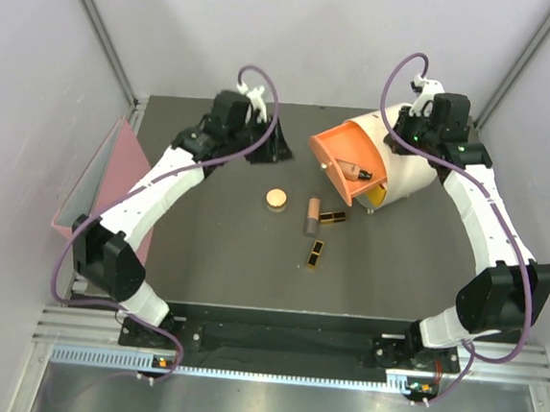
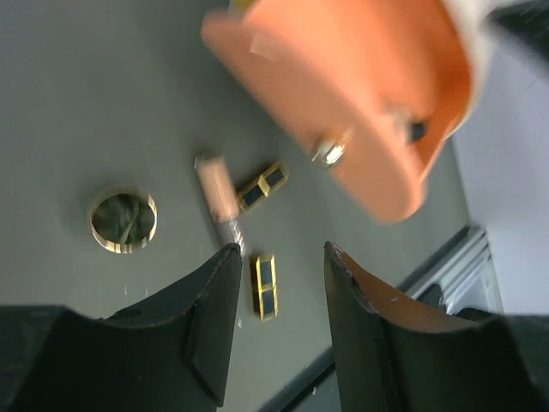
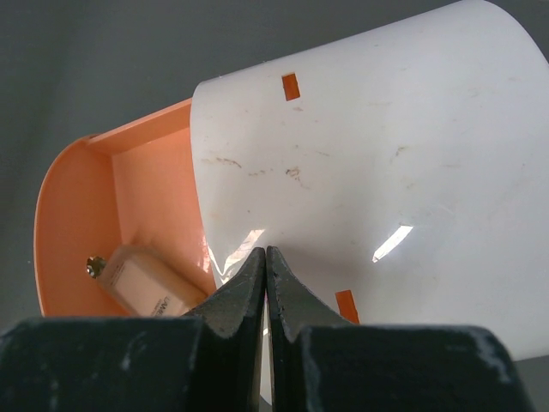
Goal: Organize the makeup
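1. Two claws are mine. The left claw [image 2: 279,251] is partly open with nothing between its fingers, and it hangs over the far part of the dark table [image 1: 212,268].
2. The right claw [image 3: 266,257] is pressed together and pinches nothing. Its tips sit at the curved top of the cream box [image 3: 386,146]; I cannot tell from my wrist view whether they touch it.
3. That box is at the far right of the table, and its orange drawer [image 1: 330,145] stands open toward the middle.
4. One peach tube [image 3: 141,285] lies inside the drawer, against its floor.
5. A second tube [image 1: 311,215] lies on the table in front of the drawer, with a black-and-gold case [image 1: 332,216] just beside it on the right.
6. The other case [image 1: 316,254] lies apart from them, nearer my bases.
7. The round compact [image 1: 276,199] sits alone, left of the second tube.
8. A pink binder [image 1: 99,181] leans at the left edge of the table.
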Controlling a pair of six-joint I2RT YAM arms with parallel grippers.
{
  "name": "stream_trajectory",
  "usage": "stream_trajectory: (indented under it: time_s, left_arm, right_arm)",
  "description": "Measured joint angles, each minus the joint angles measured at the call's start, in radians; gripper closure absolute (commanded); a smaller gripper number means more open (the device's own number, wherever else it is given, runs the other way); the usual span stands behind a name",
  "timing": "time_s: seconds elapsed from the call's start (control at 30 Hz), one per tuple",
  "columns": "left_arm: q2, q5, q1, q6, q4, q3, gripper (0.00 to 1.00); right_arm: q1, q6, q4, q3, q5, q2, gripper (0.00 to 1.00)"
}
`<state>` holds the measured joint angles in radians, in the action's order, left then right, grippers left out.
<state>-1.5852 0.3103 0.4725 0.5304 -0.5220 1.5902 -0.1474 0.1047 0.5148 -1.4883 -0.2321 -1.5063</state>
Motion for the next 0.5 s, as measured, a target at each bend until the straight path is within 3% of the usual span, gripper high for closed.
stream_trajectory:
  time_s: [0.2,0.5]
  left_arm:
    - [0.020,0.069,0.020,0.011,-0.001,-0.285,0.40]
    - [-0.077,0.152,0.092,0.013,0.077,-0.367,0.34]
  right_arm:
    - [0.000,0.000,-0.001,0.000,-0.002,0.000,0.98]
    - [0.000,0.000,-0.002,0.002,-0.003,0.000,0.98]
